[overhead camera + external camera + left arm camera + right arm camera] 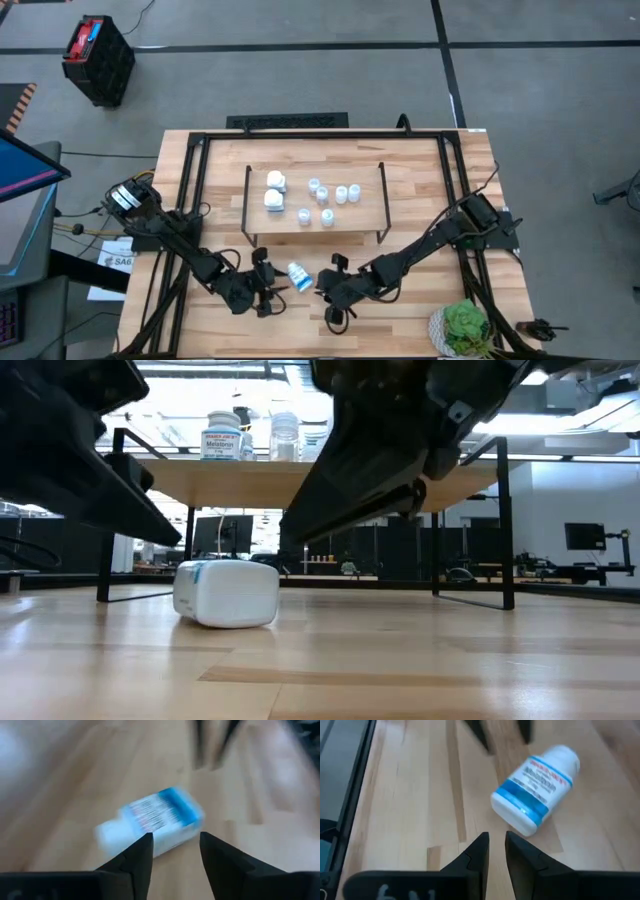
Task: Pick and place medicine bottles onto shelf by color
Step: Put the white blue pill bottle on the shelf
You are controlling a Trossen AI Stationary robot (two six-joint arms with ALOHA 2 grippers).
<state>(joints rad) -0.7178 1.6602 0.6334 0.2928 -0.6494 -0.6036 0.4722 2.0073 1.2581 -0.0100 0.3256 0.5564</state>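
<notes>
On bare tabletop in front of shelf, one blue-banded bottle lies toppled between left gripper, jaws parted, empty, and right gripper, jaws narrowly parted, empty. Judged light, rigid, smooth, not prone to rolling; best pinched across labelled midsection.

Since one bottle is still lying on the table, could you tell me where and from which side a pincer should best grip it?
Grip the bottle across its squarish body, near the blue label band, coming down from above. It lies on its side on the table, so a pincer straddling the width should hold best. The left pincer is closest, probably.
</notes>
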